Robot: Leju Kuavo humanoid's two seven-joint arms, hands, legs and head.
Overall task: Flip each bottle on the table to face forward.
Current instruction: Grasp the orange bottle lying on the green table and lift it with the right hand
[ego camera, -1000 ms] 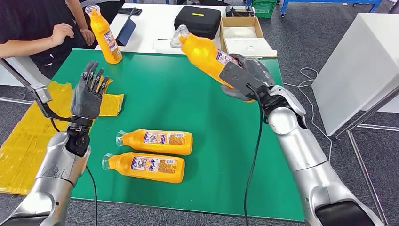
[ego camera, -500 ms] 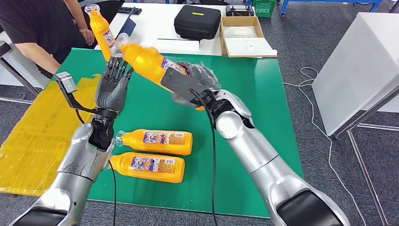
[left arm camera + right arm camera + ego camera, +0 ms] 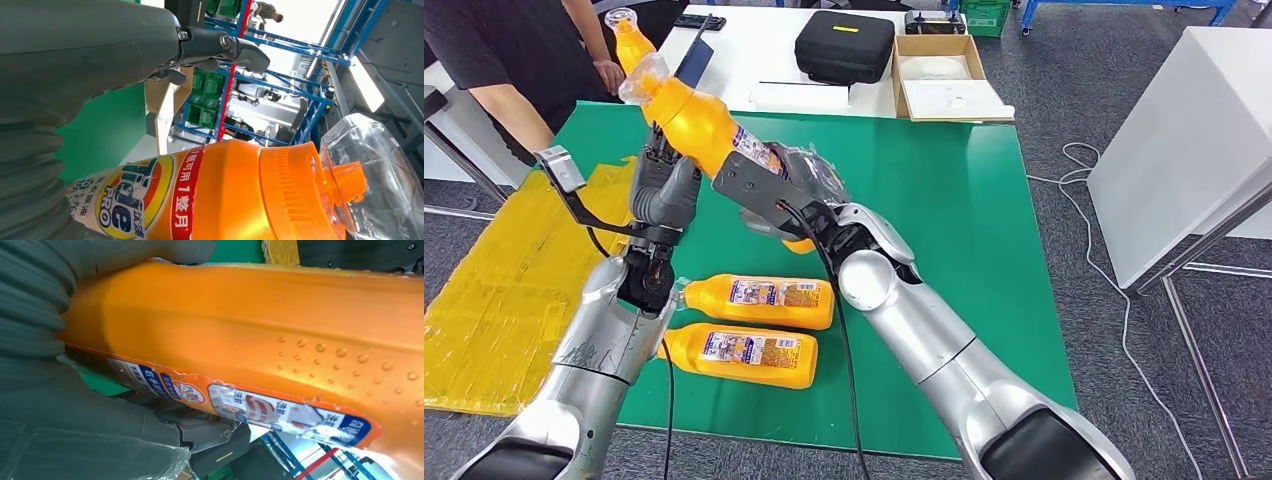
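Observation:
My right hand [image 3: 786, 187] grips an orange detergent bottle [image 3: 697, 124] by its lower body and holds it tilted above the green table [image 3: 944, 230], clear cap [image 3: 643, 77] up and to the far left. In the right wrist view the bottle [image 3: 280, 335] shows its back label, with the right hand [image 3: 75, 405] wrapped around it. My left hand [image 3: 665, 186] is raised right beside the bottle with its fingers stretched upward; the left wrist view has the bottle's front label [image 3: 150, 200] alongside the left hand [image 3: 90, 50]. Two more bottles [image 3: 760, 301] [image 3: 740, 356] lie near the front. Another [image 3: 629, 40] stands at the back left.
A person [image 3: 504, 50] stands at the back left corner, one hand near the standing bottle. Yellow cloth [image 3: 474, 300] lies on the left part of the table. Behind it a white table carries a black case [image 3: 844, 45] and a cardboard box [image 3: 944, 75]. A white cabinet [image 3: 1214, 130] stands right.
My right arm has swung the held bottle from the table's right side over to the left, up against my left hand. The left hand has moved slightly inward toward it.

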